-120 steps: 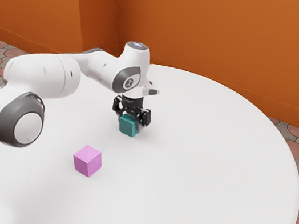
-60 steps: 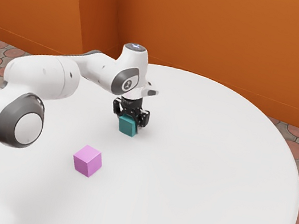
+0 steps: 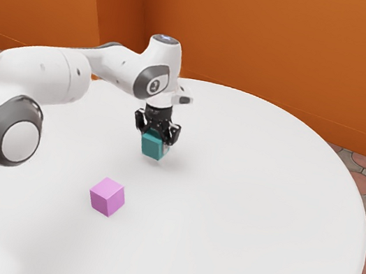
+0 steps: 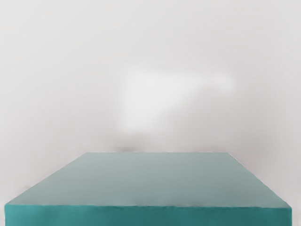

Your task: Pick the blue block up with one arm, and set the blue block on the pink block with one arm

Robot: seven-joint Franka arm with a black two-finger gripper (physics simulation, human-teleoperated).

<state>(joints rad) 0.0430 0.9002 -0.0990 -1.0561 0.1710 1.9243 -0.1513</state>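
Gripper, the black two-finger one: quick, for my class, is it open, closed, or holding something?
Gripper: closed on the small teal-blue cube, held just above the round white table.

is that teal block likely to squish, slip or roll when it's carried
Probably stiff: the teal block shows sharp edges and flat faces while clamped in the tool. Unlikely to roll, since it is a cube. Its faces look smooth, so it might slip a little in the grip.
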